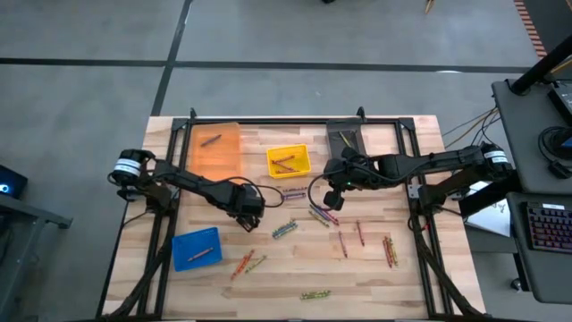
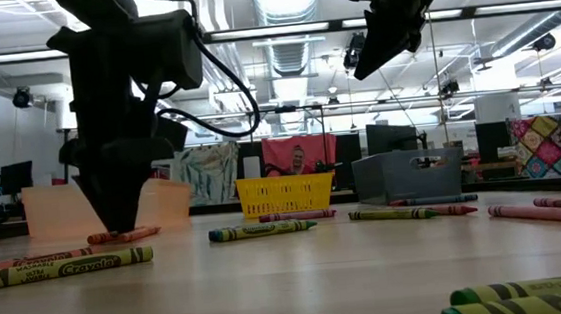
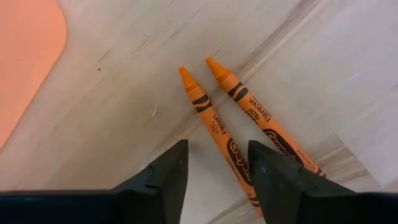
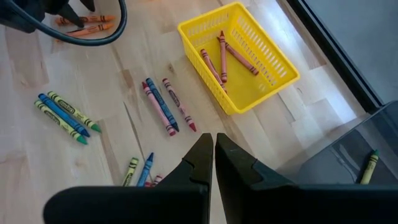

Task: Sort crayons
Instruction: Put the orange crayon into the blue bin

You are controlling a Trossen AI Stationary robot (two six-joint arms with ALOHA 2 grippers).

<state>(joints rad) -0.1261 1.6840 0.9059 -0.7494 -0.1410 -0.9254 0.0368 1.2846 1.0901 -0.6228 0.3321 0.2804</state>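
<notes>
Two orange crayons (image 3: 214, 121) lie side by side on the wooden table; they also show in the low view (image 2: 124, 234). My left gripper (image 3: 217, 149) is open and low at the table (image 2: 115, 225), one finger on each side of the left crayon's rear part; the other crayon (image 3: 261, 118) runs under the outer side of one finger. My right gripper (image 4: 213, 155) is shut and empty, high above the table (image 2: 382, 39) near the yellow bin (image 1: 288, 161). Other crayons lie loose: a red and blue group (image 4: 163, 106) and a green and blue group (image 4: 62, 115). My left gripper comes down from above with its fingers (image 3: 264, 168) across the left orange crayon (image 3: 233, 155), which lies flat on the table between them. Whether a finger touches it, I cannot tell.
An orange bin (image 1: 214, 148), the yellow bin holding several crayons (image 4: 224, 56), a grey bin (image 1: 344, 141) with one crayon (image 4: 368, 165) and a blue bin (image 1: 197, 248) stand on the table. More crayons lie scattered toward the near right (image 1: 389, 250) and the near edge (image 1: 315, 293).
</notes>
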